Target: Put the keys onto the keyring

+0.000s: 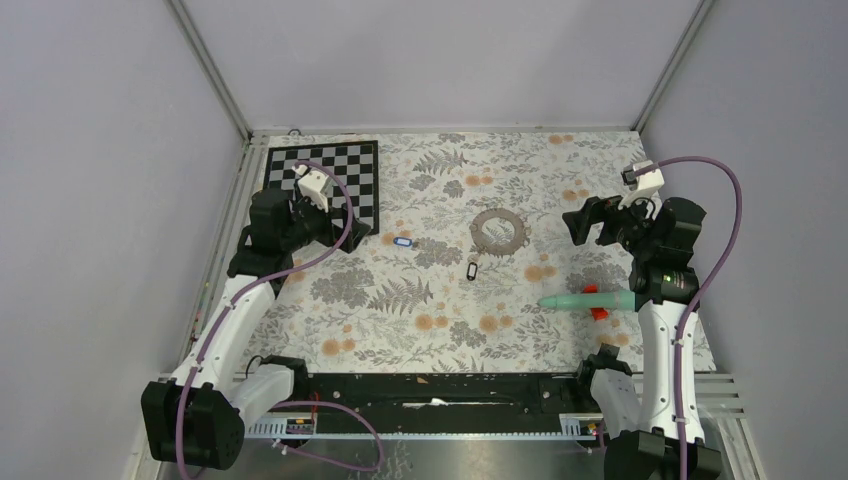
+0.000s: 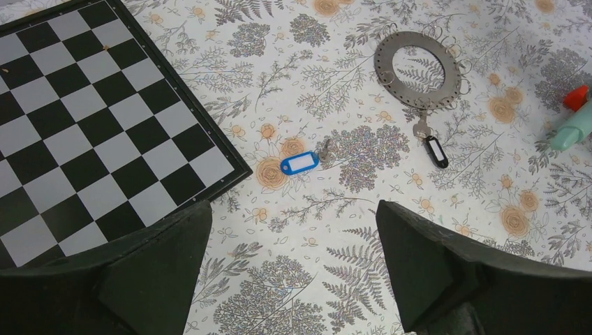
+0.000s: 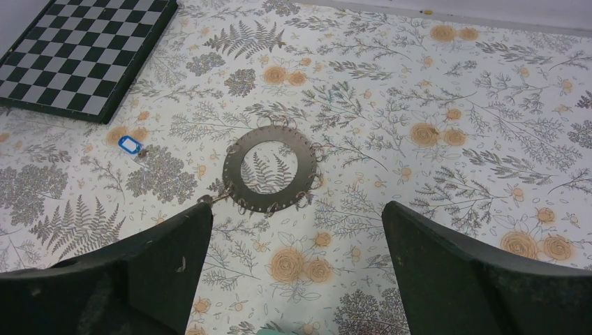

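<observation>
the left gripper [image 1: 343, 236] and right gripper [image 1: 583, 224] hang released, jaws wide, either side of the keyring [image 1: 498, 231]. i'd pinch the blue-tag key [image 1: 403, 241], loose to the keyring's left, by its tag. the black-tag key [image 1: 471, 271] lies at the keyring's near rim; hooked or not, i cannot tell. grey walls [image 1: 100, 200], floral cloth [image 1: 560, 170], chequered board [image 1: 350, 165] far left of the keyring.

the left arm [image 1: 228, 320], nearest the chequered board [image 1: 340, 160], and the right arm [image 1: 660, 350], farthest from it, share white links, black joints, purple cables [image 1: 738, 215]; dark wedge fingers [image 2: 433, 272].

Keyring [image 2: 386, 70] looks matt grey metal, dotted band; blue tag [image 2: 299, 162] glossy plastic (black tag [image 2: 437, 151] too); tabletop [image 2: 335, 230] covered in printed cloth, matt.
</observation>
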Robot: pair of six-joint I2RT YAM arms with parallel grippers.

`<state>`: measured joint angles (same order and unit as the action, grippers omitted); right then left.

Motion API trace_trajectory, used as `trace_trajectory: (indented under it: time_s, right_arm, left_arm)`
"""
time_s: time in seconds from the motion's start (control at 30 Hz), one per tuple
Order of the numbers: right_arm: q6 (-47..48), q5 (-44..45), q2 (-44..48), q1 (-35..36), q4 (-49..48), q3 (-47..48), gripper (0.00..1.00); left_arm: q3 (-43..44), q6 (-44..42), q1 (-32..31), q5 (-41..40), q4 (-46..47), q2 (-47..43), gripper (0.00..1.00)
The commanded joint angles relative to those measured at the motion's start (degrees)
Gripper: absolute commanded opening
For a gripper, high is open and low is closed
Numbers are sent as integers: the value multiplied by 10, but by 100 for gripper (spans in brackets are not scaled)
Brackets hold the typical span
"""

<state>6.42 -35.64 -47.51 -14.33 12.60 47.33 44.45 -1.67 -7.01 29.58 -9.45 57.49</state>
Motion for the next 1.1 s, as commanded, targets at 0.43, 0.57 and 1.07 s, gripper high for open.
trace_trajectory:
  time_s: [0.43,0.57,1.07]
  right_arm:
    - [14,-35,-14,-3,-1,14,99]
    - [12,-13,-36,-2,-2,30,99]
    - [48,167,-312,175,-25,130,98]
  left_arm:
    - [22,-19,1,-11,4,-5,99]
    - [58,-61,-1,-16,-44,4,99]
    - [53,-140,-37,-26,-51,64,99]
